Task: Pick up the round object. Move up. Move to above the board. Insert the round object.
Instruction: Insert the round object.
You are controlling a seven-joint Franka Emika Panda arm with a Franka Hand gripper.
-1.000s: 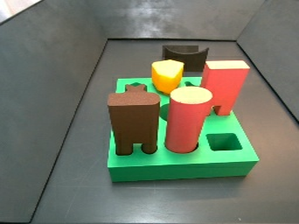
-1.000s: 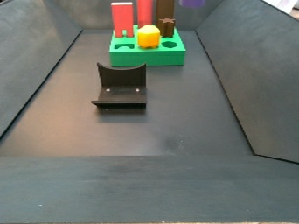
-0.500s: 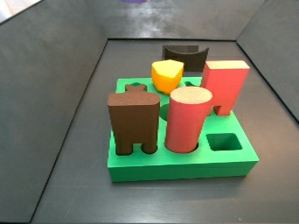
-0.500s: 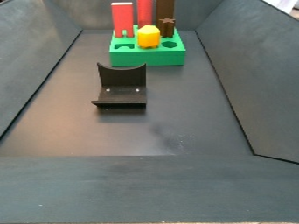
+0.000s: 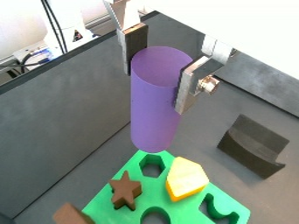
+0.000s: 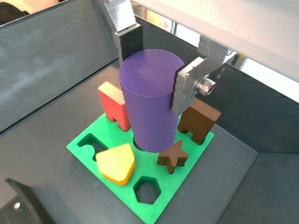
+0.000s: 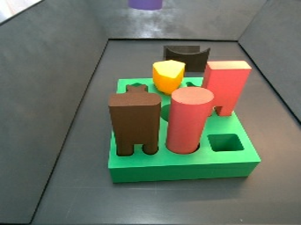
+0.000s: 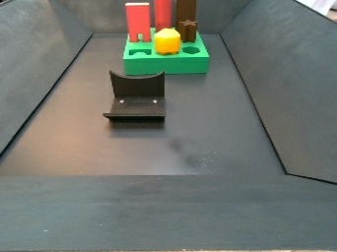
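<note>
In both wrist views the gripper [image 5: 162, 61] [image 6: 156, 59] pinches the purple cylinder [image 5: 156, 98] [image 6: 151, 98] upright. The green board [image 5: 149, 199] [image 6: 103, 142] lies below it, apart.

A matte dark grey floor [image 8: 198, 128] fills the bottom of a trough-like enclosure, bounded in both side views by flat dark grey walls [image 7: 59, 105] that slope outward as they rise. A faint paler sheen [image 8: 184, 156] marks the floor near its middle. The fixture [image 8: 136, 95] stands on the floor, clear of the walls. In a wrist view, a bright white area [image 5: 21, 24] and loose cables [image 5: 35, 58] show beyond the wall's upper edge
</note>
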